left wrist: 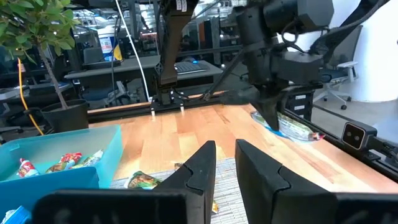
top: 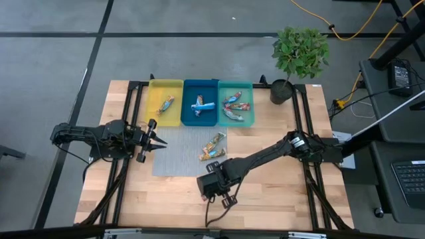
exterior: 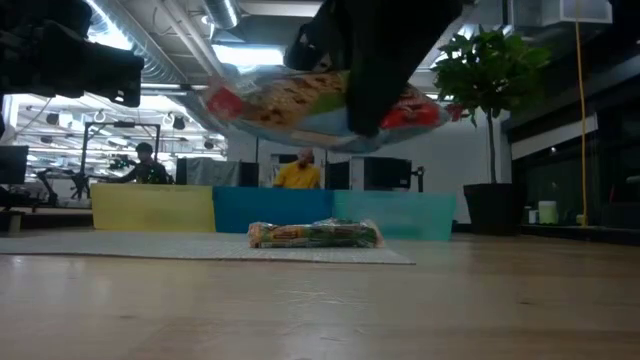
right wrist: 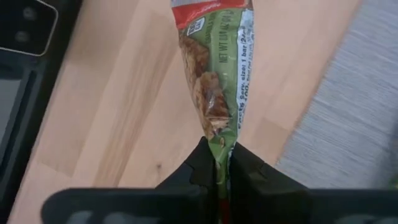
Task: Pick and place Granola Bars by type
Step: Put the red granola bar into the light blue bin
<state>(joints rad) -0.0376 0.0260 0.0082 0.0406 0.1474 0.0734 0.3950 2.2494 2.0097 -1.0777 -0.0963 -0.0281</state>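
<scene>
My right gripper [top: 222, 192] hangs over the table's near middle, shut on a granola bar [exterior: 300, 105] with a tan-green wrapper and red ends; in the high view the gripper hides the bar. Two more bars [top: 212, 147] lie flat on a grey mat [top: 178, 156]. Other bars lie in the yellow tray [top: 174, 116], the blue tray [top: 189, 93] and the teal tray [top: 249, 93]. My left gripper [top: 161, 141] waits at the mat's left edge, pointing level, with a narrow gap between its fingers and nothing in it. My right gripper pinches the bar's wrapper [right wrist: 216, 134] between its two fingers, off the bar's middle, where the foil is squeezed narrow. The fingers come steeply from above and lie across the bar. The bar is lifted clear of the table and lies roughly level.
The three trays stand side by side along the table's far edge. A potted plant [top: 299, 53] stands at the far right corner. Bare wood [top: 279, 186] shows near the front and right. People sit in the room behind [exterior: 298, 172].
</scene>
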